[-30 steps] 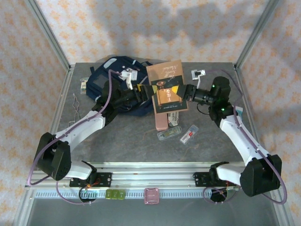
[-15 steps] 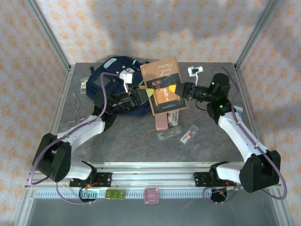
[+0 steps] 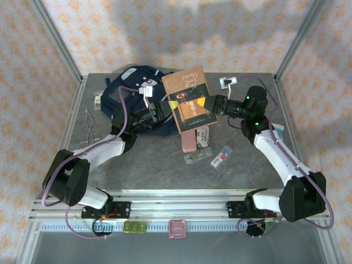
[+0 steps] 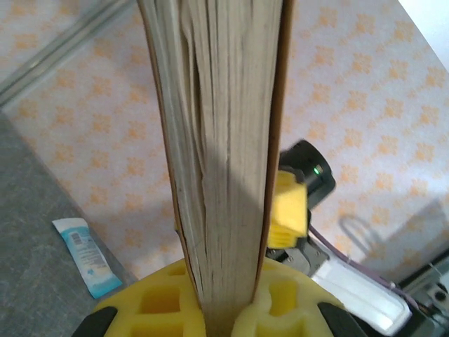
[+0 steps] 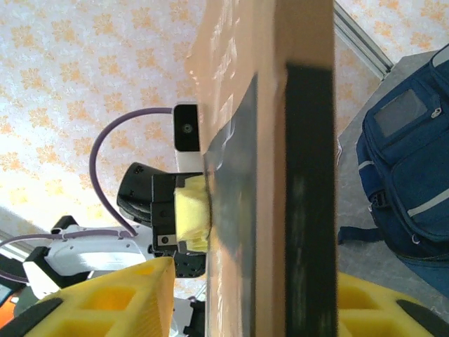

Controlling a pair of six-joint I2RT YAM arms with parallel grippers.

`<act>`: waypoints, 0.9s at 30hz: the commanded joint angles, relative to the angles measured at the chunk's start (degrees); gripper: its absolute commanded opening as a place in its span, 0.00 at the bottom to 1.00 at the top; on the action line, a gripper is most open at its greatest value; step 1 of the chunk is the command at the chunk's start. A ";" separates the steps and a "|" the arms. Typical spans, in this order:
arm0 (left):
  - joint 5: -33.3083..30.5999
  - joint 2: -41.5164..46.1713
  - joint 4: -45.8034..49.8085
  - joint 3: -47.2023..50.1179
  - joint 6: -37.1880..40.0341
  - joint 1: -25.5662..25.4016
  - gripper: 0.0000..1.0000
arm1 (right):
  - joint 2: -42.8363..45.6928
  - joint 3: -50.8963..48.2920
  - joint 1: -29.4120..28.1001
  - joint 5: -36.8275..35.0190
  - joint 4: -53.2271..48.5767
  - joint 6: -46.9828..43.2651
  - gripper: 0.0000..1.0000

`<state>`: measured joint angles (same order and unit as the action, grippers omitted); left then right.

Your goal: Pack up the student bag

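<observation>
Left fingers pinch the book, right fingers slack around it (seemingly a handover); grip firmly before swinging toward the student bag, worktop's far-left corner.

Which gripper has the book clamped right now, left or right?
The left gripper: its yellow fingers squeeze the book from both sides. The right gripper has its jaws apart, with a gap showing between one finger and the cover.

The book hides part of the student bag and the far end of a pink case. Its pages run off the left wrist view's top edge. The contents of the clear packets are too small to tell.
</observation>
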<state>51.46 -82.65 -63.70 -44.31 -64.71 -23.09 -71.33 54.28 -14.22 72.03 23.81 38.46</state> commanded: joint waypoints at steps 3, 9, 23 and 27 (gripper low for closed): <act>-14.71 1.79 -8.36 2.62 -2.79 1.15 0.00 | 3.40 -5.49 -4.86 -3.54 12.79 6.50 0.48; -22.63 2.74 -14.41 6.68 -4.88 -0.35 0.00 | 4.95 -10.64 -9.55 -14.02 23.29 13.30 0.53; -21.29 2.14 -24.69 7.01 -9.06 -1.66 0.00 | 6.20 -11.15 -9.87 -21.66 20.41 10.80 0.53; -23.15 0.36 -26.21 6.78 -9.03 -3.67 0.00 | 2.46 -10.41 -12.71 -22.63 25.39 14.14 0.53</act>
<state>30.57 -82.04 -81.23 -35.53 -73.52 -25.36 -67.00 42.98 -25.04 50.43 42.13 50.19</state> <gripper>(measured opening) 0.092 0.529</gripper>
